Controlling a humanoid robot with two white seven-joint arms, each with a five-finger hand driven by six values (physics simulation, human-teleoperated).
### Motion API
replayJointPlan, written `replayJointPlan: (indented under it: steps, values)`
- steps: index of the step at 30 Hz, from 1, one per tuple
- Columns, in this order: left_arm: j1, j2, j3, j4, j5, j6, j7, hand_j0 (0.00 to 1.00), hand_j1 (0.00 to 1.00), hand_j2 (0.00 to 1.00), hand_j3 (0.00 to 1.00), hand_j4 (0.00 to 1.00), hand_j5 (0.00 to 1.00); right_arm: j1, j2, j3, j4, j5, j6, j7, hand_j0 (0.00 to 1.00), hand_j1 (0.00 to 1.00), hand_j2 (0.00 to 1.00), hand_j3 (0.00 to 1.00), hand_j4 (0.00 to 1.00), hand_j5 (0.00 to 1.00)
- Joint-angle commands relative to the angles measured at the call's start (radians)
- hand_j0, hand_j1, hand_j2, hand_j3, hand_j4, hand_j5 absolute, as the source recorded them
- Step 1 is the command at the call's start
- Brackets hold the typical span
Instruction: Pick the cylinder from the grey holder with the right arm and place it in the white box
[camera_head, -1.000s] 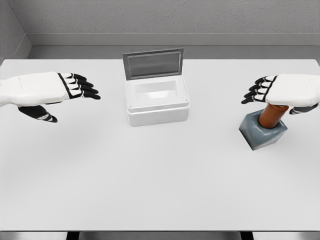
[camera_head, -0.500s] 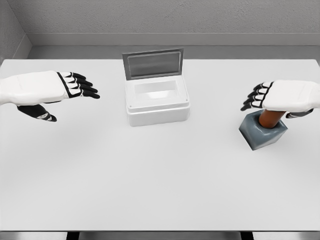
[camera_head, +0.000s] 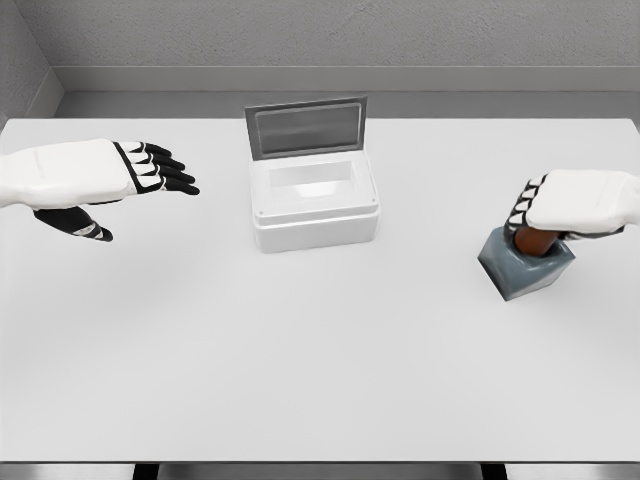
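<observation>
A brown cylinder (camera_head: 535, 243) stands upright in the grey holder (camera_head: 524, 271) at the right of the table; only a short stub shows under my right hand (camera_head: 530, 214). That hand sits low on the cylinder's top with its fingers (camera_head: 522, 208) curled around it. The white box (camera_head: 314, 224) stands at the table's middle back, with its grey lid (camera_head: 306, 127) raised behind it. My left hand (camera_head: 150, 176) hovers over the left side of the table, fingers stretched out and holding nothing.
The white table (camera_head: 320, 350) runs to a front edge near the bottom of the view. A grey wall rises behind the table's far edge.
My right hand has dropped onto the cylinder, hiding most of it, and its fingers have curled from stretched to closed. The left hand, box and holder have stayed put.
</observation>
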Motion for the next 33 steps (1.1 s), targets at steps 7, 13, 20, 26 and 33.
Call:
replayJointPlan:
  steps: [7,13,20,26,33]
  values:
    - [0.000,0.001,0.000,0.000,0.004,0.003,0.000,1.00,1.00,1.00,1.00,1.00,1.00,-0.003,-0.001,-0.006,-0.012,-0.009,-0.003,0.002,0.42,0.42,0.42,0.42,0.42,0.42]
    - [0.003,0.000,-0.001,-0.002,0.006,0.003,0.000,1.00,1.00,1.00,1.00,1.00,1.00,-0.014,-0.018,-0.014,-0.049,-0.011,-0.003,0.002,0.42,0.42,0.42,0.42,0.42,0.42]
    - [0.012,0.000,-0.004,0.000,0.006,0.003,0.000,1.00,1.00,1.00,1.00,1.00,1.00,-0.028,-0.009,-0.059,-0.081,-0.011,-0.003,0.002,0.42,0.42,0.42,0.42,0.42,0.42]
    - [0.006,-0.002,-0.004,0.000,0.006,0.003,0.000,1.00,1.00,1.00,1.00,1.00,1.00,-0.057,0.025,-0.057,-0.080,-0.005,-0.003,0.002,0.42,0.42,0.42,0.42,0.42,0.42]
    - [-0.003,0.000,-0.003,-0.002,0.004,0.003,0.000,1.00,1.00,1.00,1.00,1.00,1.00,-0.087,0.079,-0.055,-0.081,0.001,-0.003,0.002,0.42,0.42,0.42,0.42,0.42,0.42]
